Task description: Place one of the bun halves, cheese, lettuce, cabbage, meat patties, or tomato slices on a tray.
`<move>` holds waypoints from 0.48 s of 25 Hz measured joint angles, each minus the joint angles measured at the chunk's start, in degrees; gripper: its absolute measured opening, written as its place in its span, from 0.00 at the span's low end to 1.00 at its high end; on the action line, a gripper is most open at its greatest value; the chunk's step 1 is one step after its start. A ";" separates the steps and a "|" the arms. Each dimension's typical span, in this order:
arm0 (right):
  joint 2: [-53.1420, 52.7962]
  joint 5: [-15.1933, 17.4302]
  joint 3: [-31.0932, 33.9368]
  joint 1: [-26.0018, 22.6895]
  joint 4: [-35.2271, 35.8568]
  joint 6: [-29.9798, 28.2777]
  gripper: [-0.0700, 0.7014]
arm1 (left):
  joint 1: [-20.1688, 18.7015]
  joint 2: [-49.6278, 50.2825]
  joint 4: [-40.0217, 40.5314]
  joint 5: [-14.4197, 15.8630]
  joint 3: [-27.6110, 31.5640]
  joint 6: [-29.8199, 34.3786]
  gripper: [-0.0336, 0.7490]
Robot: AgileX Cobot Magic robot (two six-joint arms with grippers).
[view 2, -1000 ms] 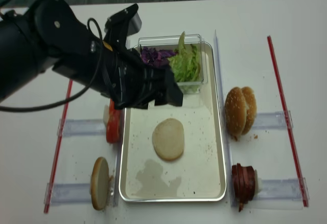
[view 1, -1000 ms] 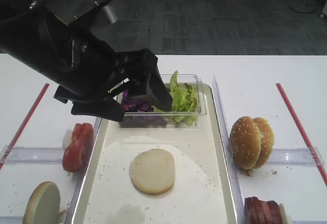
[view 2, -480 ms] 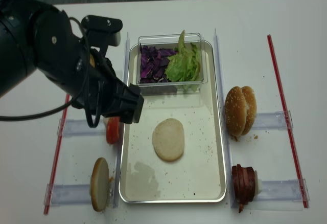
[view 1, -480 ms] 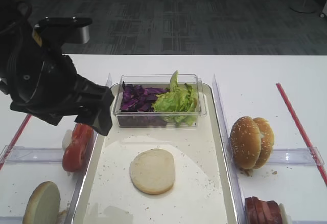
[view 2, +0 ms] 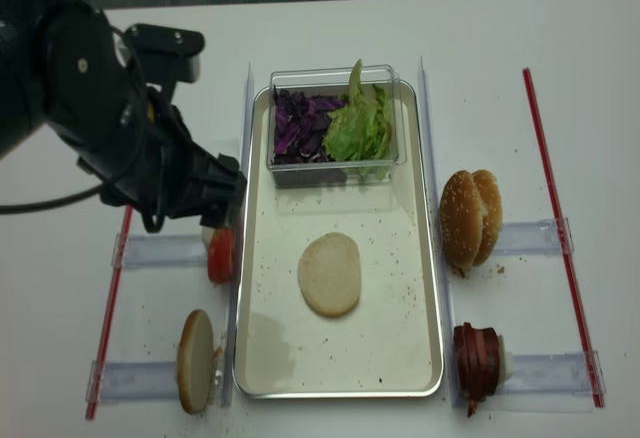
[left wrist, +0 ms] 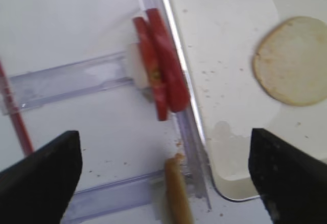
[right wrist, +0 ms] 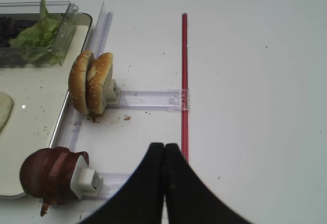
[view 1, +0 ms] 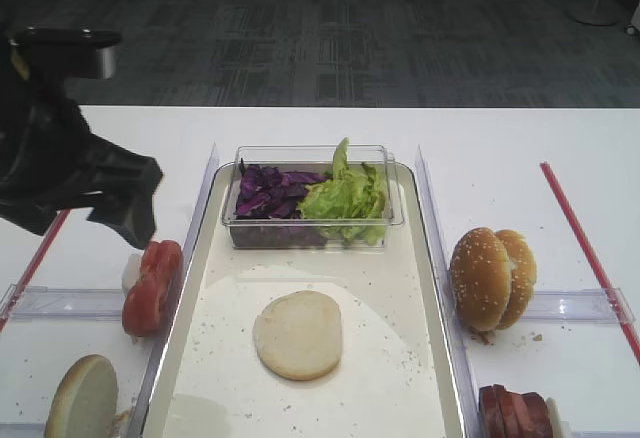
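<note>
1. The left arm, a bulky black mass, hangs above the left side of the white desk, with its wrist bent downward and its camera block at the top.
2. The left pincer points down at the desk; its two dark fingers show at the bottom corners of the left wrist view, spread wide with nothing between them.
3. The tomato slices stand on edge in a clear rack just ahead of the spread fingers, in the gap between them.
4. A flat bun half stands on edge just beneath the left pincer, near the tray's left rim.
5. The tray lies to the right of the left pincer. A flat, pale, seedless bun half rests on its crumb-speckled floor, apart from the pincer and touching nothing else.
6. A clear plastic tub sits at the far end of the tray, to the right of the left arm. It holds purple cabbage on its left and ruffled green lettuce on its right.
7. The right pincer hovers over bare desk, its black fingers partly open and holding nothing.
8. Just left of and beyond the right pincer, two sesame-seeded bun halves stand on edge in a rack.
9. The meat patties stand on edge to the left of the right pincer, beside the tray's right rim.
10. A red strip runs along the desk straight ahead of the right pincer.
</note>
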 joint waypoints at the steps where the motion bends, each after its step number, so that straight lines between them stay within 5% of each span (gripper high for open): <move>1: 0.00 0.00 0.00 0.00 0.00 0.00 0.56 | 2.64 0.00 0.42 0.31 0.00 0.17 0.82; 8: 0.00 0.00 0.00 0.00 0.00 0.00 0.56 | 20.28 0.00 3.13 3.23 0.00 4.57 0.82; 12: 0.00 0.00 0.00 0.00 0.00 0.00 0.56 | 24.72 -0.49 3.30 5.22 0.00 6.94 0.82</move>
